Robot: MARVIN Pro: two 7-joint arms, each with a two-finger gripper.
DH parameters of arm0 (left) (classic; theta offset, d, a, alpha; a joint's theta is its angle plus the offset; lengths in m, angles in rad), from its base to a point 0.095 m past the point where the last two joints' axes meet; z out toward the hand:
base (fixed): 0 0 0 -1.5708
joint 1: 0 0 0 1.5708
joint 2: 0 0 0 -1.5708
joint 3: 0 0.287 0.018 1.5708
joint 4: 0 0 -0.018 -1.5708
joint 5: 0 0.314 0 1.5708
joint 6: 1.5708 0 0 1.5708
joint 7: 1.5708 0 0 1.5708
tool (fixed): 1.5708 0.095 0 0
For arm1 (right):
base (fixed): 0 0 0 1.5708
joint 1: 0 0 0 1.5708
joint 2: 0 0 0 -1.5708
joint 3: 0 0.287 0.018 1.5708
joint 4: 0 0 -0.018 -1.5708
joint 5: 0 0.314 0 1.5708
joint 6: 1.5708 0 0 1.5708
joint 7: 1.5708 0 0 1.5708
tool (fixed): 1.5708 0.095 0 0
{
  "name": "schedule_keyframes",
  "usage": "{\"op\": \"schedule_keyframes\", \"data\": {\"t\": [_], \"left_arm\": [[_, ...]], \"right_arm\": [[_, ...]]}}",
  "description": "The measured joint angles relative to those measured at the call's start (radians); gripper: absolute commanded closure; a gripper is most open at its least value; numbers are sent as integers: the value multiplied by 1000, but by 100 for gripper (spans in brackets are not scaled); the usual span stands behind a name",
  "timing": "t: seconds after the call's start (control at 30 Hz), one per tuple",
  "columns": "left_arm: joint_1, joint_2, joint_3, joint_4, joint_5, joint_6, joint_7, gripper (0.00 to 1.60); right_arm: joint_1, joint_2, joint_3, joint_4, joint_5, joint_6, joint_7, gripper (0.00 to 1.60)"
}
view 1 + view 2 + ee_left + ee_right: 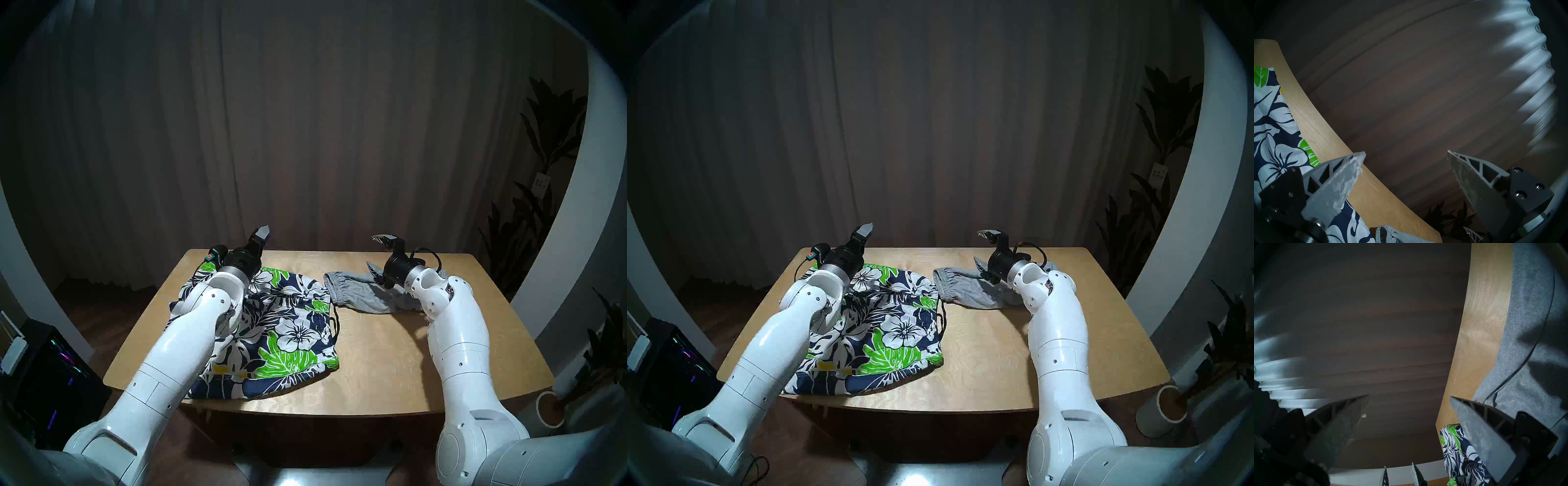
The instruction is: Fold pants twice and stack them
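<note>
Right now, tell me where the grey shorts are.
In the head view the grey shorts lie on the table's far right part, just right of the floral shorts, partly under the right claw.

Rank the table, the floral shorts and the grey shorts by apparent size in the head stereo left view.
1. Table, largest.
2. Floral shorts, partly hidden by the left arm.
3. Grey shorts, smallest, though they lie farther from the camera and partly behind the right arm.
</note>
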Motion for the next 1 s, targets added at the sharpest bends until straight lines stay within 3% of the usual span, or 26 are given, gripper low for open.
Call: {"op": "schedule_keyframes", "data": {"t": [1.0], "left_arm": [[32, 33, -11, 1, 0, 0, 2, 0]], "right_arm": [[-164, -98, 28, -187, 94, -32, -64, 0]]}}
